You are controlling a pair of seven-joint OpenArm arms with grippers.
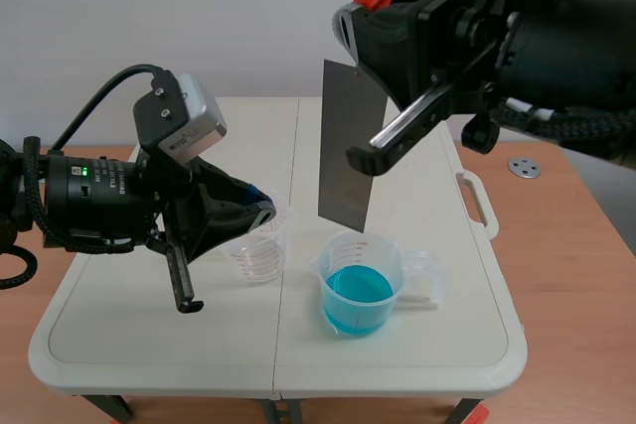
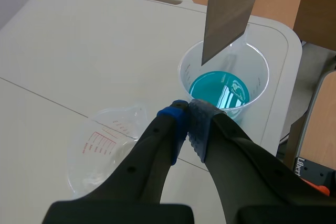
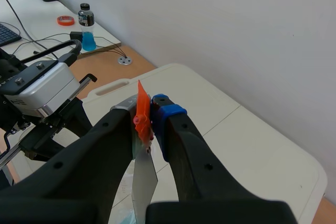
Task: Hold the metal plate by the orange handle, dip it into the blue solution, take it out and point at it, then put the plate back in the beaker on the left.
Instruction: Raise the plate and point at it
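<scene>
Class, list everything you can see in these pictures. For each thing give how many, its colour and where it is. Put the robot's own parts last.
table: one, white, under both beakers.
beaker of blue solution: one, clear, on the table right of its seam.
empty beaker: one, clear with red marks, left of the seam.
metal plate: one, grey, hanging upright above the beaker of blue solution.
orange handle: one, orange, at the plate's top.
metal disc: one, silver, on the wooden surface beyond the table.
bottle: one, blue liquid, on a far desk.
left gripper: one, black, fingers shut, over the empty beaker.
right gripper: one, black, raised, fingers shut on the orange handle.
</scene>
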